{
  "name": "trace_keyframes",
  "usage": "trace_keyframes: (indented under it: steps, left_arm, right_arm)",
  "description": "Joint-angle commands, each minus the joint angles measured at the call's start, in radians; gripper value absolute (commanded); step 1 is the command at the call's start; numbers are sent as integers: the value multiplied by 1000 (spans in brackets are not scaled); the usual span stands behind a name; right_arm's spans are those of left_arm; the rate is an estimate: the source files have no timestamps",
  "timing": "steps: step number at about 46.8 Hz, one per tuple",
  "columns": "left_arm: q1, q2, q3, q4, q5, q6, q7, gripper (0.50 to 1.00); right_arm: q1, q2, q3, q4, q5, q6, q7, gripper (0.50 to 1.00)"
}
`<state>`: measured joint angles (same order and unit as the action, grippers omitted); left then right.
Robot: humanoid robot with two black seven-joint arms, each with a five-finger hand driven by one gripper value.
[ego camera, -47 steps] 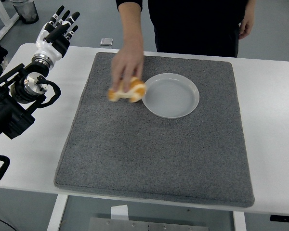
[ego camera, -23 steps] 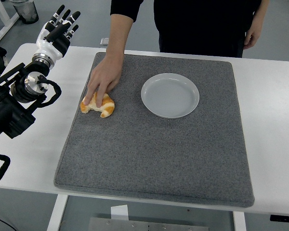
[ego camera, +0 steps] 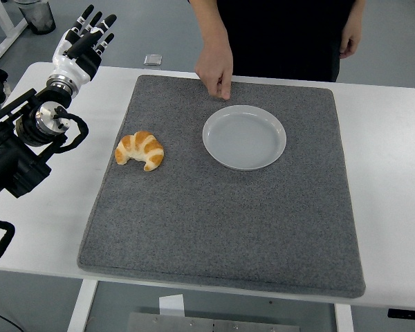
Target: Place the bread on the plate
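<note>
Crescent-shaped glazed bread (ego camera: 140,150) lies on felt-like grey mat (ego camera: 221,228), left of round plate (ego camera: 244,137).

Even, bright overhead light is washing the whole scene — the white table (ego camera: 387,180) is reading almost flat, and the grey mat (ego camera: 221,228) is showing its texture crisply. Shadows are staying soft and faint, with only a slight sheen on the plate (ego camera: 244,137) and no harsh glare. Focus is holding sharp across the picture — the person's hand (ego camera: 216,68) is showing slight softness.
</note>
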<state>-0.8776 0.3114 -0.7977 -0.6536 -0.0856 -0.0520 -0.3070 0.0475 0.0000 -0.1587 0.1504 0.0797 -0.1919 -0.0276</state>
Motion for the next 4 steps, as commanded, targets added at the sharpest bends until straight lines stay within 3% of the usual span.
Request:
trace_keyframes:
  steps: [1,4]
  left_arm:
    - [0,0,0,0,1,0,0,996]
    - [0,0,0,0,1,0,0,996]
  right_arm:
    - [0,0,1,0,0,-1,0,952]
    - [0,0,1,0,2,-4,0,952]
